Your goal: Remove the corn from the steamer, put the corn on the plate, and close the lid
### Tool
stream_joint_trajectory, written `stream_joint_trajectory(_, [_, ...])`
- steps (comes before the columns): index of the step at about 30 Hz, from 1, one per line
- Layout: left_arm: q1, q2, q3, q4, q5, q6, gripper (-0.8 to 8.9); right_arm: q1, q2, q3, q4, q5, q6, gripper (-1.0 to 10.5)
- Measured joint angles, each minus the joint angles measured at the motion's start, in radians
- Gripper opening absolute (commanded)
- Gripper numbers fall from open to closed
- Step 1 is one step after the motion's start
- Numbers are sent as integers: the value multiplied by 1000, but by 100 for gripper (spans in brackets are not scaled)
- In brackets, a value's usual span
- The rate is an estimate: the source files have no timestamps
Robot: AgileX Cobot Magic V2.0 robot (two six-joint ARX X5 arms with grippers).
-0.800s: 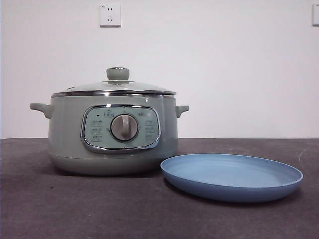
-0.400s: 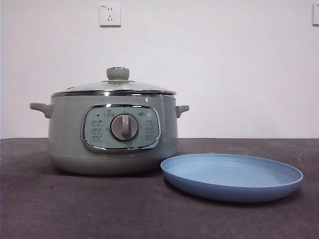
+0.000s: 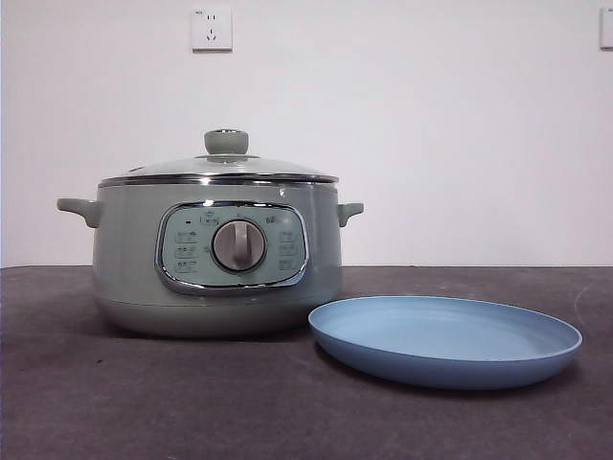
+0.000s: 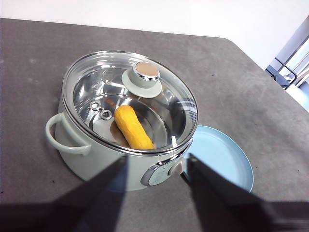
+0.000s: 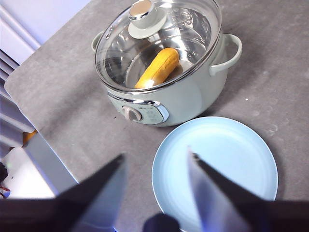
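The sage-green steamer [image 3: 217, 259] stands on the dark table with its glass lid [image 3: 218, 168] on, knob [image 3: 226, 142] on top. The corn [image 4: 133, 127] lies inside the pot, seen through the lid in the left wrist view and in the right wrist view [image 5: 158, 67]. The light-blue plate [image 3: 445, 340] lies empty to the right of the steamer. My left gripper [image 4: 157, 166] is open, high above the table on the pot's near side. My right gripper [image 5: 155, 164] is open, high above the plate [image 5: 215, 171]. Neither gripper shows in the front view.
The table's edge [image 5: 29, 111] and floor beyond show in the right wrist view. A white wall with a socket [image 3: 212, 29] stands behind the table. A far table edge [image 4: 270, 67] shows in the left wrist view.
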Motion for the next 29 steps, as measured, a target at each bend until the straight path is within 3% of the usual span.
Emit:
stream_joint_trajectory(11, [-5,27,0,58,1,1,598,0,0,0,0,-1,3,626])
stream_joint_trajectory(18, [-84,148,49,155,-5,1,598,0,0,0,4,0,3,626])
stream_joint_trajectory(29, [-299,493,270,340,-209,1,597,0,0,0,4,0,3,626])
